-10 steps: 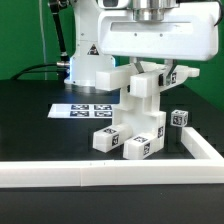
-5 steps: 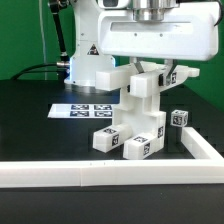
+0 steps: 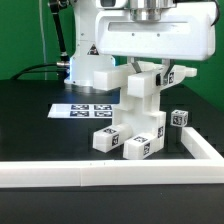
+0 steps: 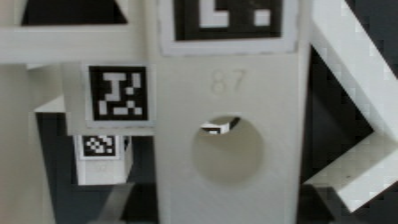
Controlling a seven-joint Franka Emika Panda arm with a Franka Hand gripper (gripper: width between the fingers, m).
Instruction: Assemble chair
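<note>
From my seat, the gripper (image 3: 150, 74) hangs straight above the chair (image 3: 135, 125), its fingers part-way apart and reaching down on either side of the chair's topmost piece. That piece sits between them, slightly tilted. The pads press on it: the fingers show closed on it below the wide white housing in the exterior view, though I cannot pick out the fingers with any certainty in the wrist view.

The chair is a half-built stack of white blocks standing on the black table (image 3: 30, 135), with tags facing me on its lower blocks. A small tagged block (image 3: 178, 117) lies apart from the chair on the exterior view's right. The marker board (image 3: 80, 110) lies flat behind the chair towards the exterior view's left. The border rail (image 3: 100, 175) runs in front of the chair and turns back along the exterior view's right.

Only the wrist view gives me the chair close up: a flat white face (image 4: 267, 95) with a round hole (image 4: 228, 160) and a small piece of a tag showing through (image 4: 221, 126) at the hole's edge. Beside that face are a large tag (image 4: 118, 92) and a smaller one (image 4: 100, 146), and another tag (image 4: 224, 18) lies beyond it. The exterior view shows none of this.
</note>
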